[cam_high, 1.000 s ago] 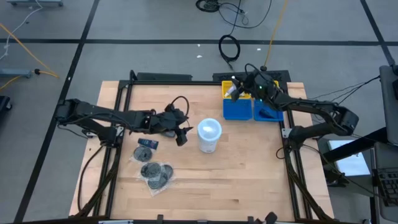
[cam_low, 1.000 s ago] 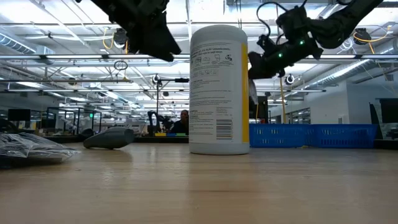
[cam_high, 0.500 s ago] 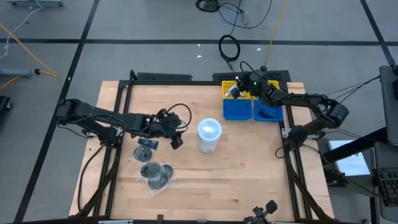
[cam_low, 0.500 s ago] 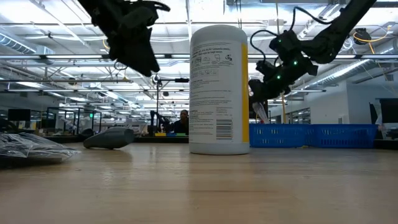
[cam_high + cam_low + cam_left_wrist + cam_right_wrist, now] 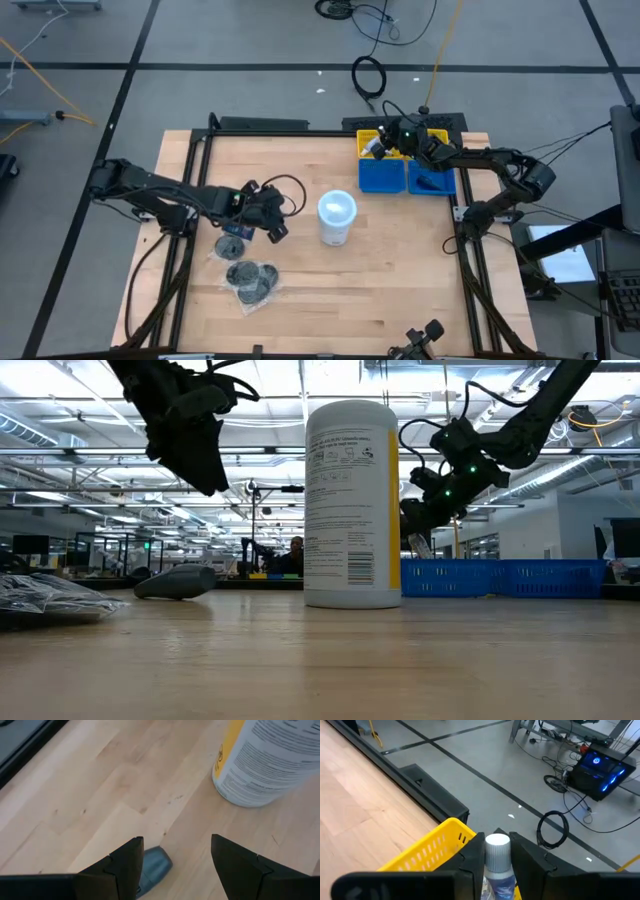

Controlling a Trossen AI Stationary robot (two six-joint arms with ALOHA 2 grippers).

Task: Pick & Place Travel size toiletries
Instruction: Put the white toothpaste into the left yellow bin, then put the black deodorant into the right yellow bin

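Note:
My right gripper hovers over the yellow bin at the table's far right, shut on a small bottle with a pale cap and a blue label. My left gripper stands open and tipped down, well above a dark grey mini bottle that lies on its side on the wood. Several dark, clear-wrapped discs lie nearer the front edge. The tall white tub stands upright mid-table. My right gripper has the small bottle's body, just below the cap, between its two fingers, one on each side. The bottle stands upright in the hold with its cap toward the fingertips, lifted clear above the yellow bin. The gripper's body hides the bottle's lower end.
Two blue bins stand side by side just in front of the yellow bin. The white tub stands between the two arms. Bare wood lies in front of the tub and toward the near right corner.
My right gripper has sunk toward the yellow bin with the small bottle still between its fingers. My left gripper has gone down and toward the table's left and near edges, tipping its fingers downward over the dark grey mini bottle.

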